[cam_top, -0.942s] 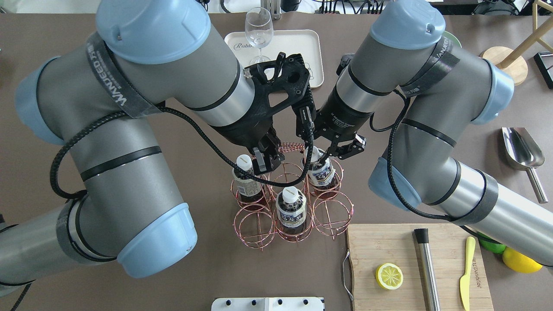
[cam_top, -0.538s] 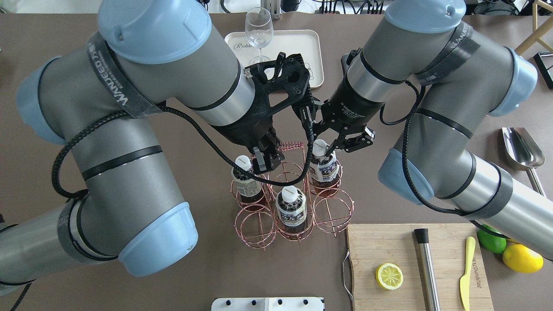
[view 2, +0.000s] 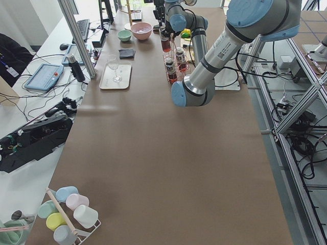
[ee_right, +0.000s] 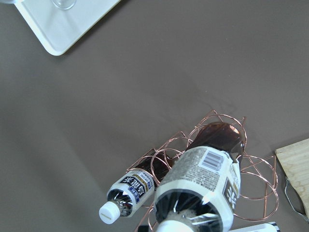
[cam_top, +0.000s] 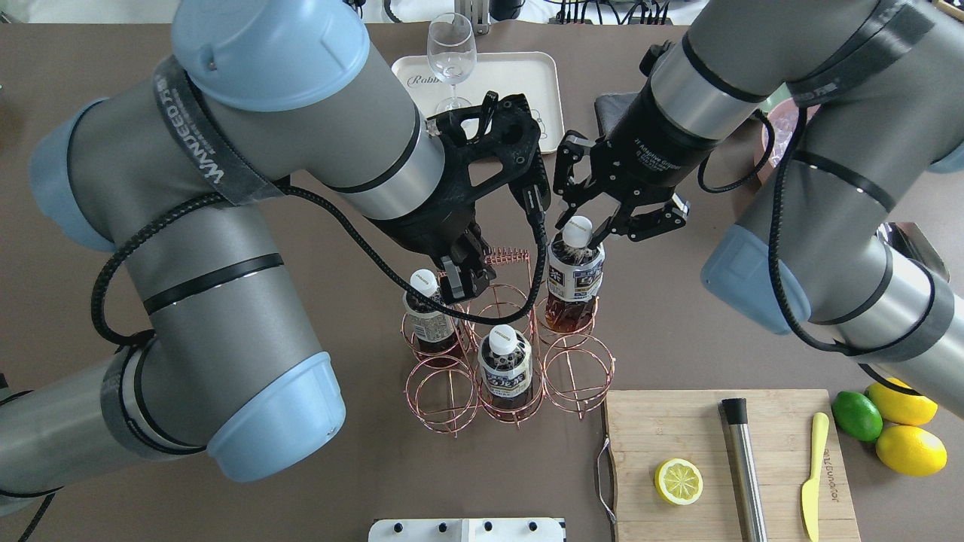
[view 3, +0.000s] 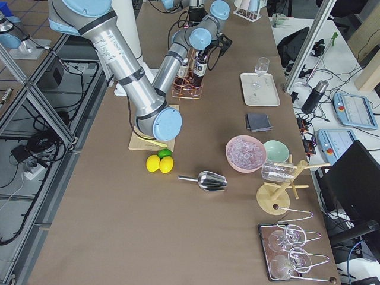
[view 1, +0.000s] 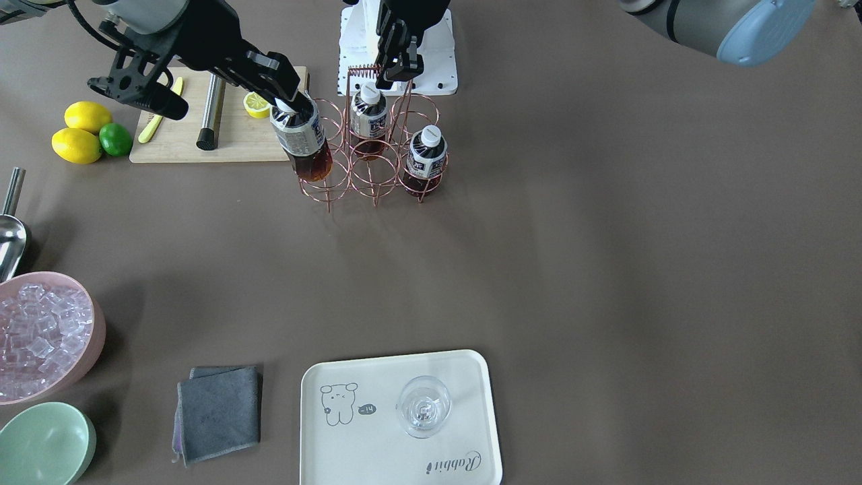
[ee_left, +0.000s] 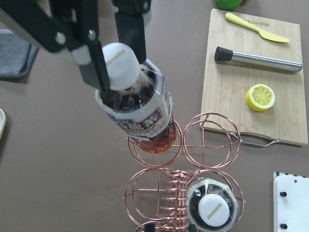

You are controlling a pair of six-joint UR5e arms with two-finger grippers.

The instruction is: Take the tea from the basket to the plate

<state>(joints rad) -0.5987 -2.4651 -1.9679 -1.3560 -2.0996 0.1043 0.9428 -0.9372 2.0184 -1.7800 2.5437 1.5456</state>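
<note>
Copper wire is the thing to respect here: the basket (cam_top: 435, 388) stands mid-desk, nearer the robot's edge, and we have the tea (cam_top: 574, 275) only partly out of its far corner cell on the robot's right. The right gripper (cam_top: 578, 235) is clenched on the bottle's neck just under the white cap, so the tea hangs directly below the fingers, tilted, cap leaning toward the far edge. Its dark base looks level with the cell's top ring, not clear of it.

The left gripper (cam_top: 461, 282) is clamped on the coiled handle (cam_top: 506, 257), pinning the rack to the desk. Two other bottles (cam_top: 428, 309) sit in their cells, one just beside that gripper and one in the middle of the near row.

To do this step well, we judge the lift should run straight up until the base is above the ring and the handle, because any sideways pull now would hook the wire and drag the rack. The grip is high on a smooth neck, so we should move slowly and let the bottle hang true before travelling.

The plate (cam_top: 520, 83) lies at the far edge, well apart from the basket. A wine glass (cam_top: 452, 49) stands on its left half, so we would aim for the bare right half
</note>
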